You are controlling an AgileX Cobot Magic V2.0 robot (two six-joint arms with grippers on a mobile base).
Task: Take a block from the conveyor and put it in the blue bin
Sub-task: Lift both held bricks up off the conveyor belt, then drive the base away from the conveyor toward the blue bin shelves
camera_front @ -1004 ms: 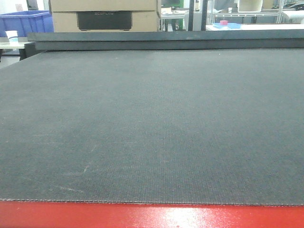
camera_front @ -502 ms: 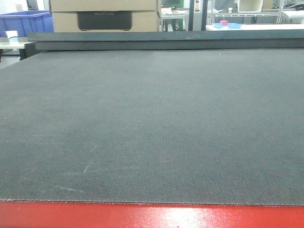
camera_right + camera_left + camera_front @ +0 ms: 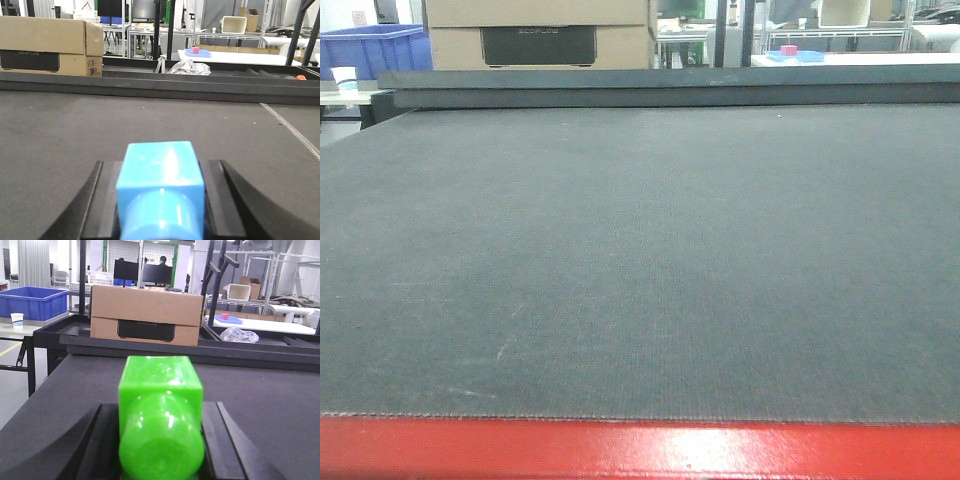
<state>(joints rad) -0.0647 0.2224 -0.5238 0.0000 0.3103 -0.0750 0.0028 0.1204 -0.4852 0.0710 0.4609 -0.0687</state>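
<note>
Green block, blue block (bottoms cropped)

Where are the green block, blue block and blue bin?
green block (image 3: 161,377): left wrist view, on its square part.
blue block (image 3: 161,167): right wrist view, on its square part.
blue bin (image 3: 32,304): left wrist view, on its front wall.

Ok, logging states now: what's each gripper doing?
Left gripper: closed on a glossy green plastic block.
Right gripper: closed on a glossy light-blue plastic block.
</note>
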